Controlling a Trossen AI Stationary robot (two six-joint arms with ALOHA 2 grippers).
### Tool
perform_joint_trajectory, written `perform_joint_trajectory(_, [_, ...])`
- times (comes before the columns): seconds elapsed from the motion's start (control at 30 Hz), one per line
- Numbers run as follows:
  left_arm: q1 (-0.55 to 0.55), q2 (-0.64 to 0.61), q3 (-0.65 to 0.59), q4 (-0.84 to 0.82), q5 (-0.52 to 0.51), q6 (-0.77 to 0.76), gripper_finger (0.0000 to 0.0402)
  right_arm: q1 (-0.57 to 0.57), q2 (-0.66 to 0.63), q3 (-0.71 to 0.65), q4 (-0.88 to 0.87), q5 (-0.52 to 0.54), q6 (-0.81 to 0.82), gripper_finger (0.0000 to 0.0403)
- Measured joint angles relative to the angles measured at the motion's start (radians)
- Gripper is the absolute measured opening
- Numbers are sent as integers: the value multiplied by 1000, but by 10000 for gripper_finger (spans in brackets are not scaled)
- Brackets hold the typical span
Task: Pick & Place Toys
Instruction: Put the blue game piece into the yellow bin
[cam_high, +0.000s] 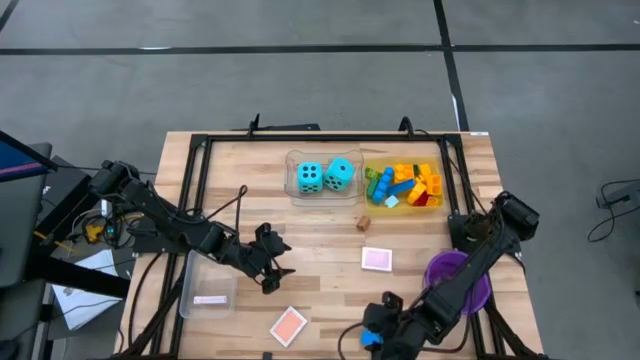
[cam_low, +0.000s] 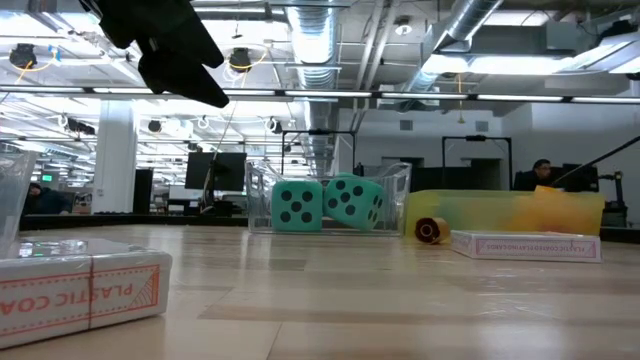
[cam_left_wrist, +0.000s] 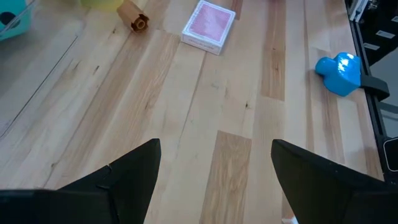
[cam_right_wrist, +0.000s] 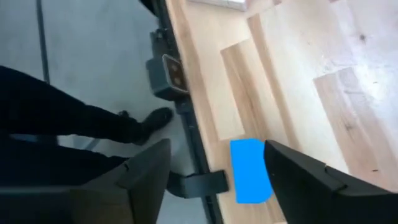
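Two turquoise dice (cam_high: 323, 177) sit in a clear tray at the far middle. Beside them, coloured bricks (cam_high: 405, 186) fill a yellow tray. A pink card box and an orange card box lie flat on the table. A blue piece (cam_right_wrist: 250, 171) lies at the table's near edge, well below the open fingers of my right gripper (cam_right_wrist: 214, 180). My left gripper (cam_left_wrist: 214, 180) hangs open over bare wood left of centre (cam_high: 272, 262). My right gripper comes slanting down over the blue piece (cam_high: 372, 339). Both fingers stand clear above it. The piece lies on the table.
A purple bowl (cam_high: 458, 275) stands under my right arm. A clear tray (cam_high: 208, 285) sits at the near left. A small brown roll (cam_high: 364, 224) lies near the yellow tray. A person's leg and shoe (cam_right_wrist: 146, 121) show on the floor past the near edge.
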Motion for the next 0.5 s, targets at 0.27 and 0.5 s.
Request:
perform_joint_trajectory(0.27, [5,0,0,4,-1,1,301,30,47,-1,9,-1,-71,285])
perform_joint_trajectory(0.5, [6,0,0,4,-1,1,301,47,127,-1,18,-4,-77,313])
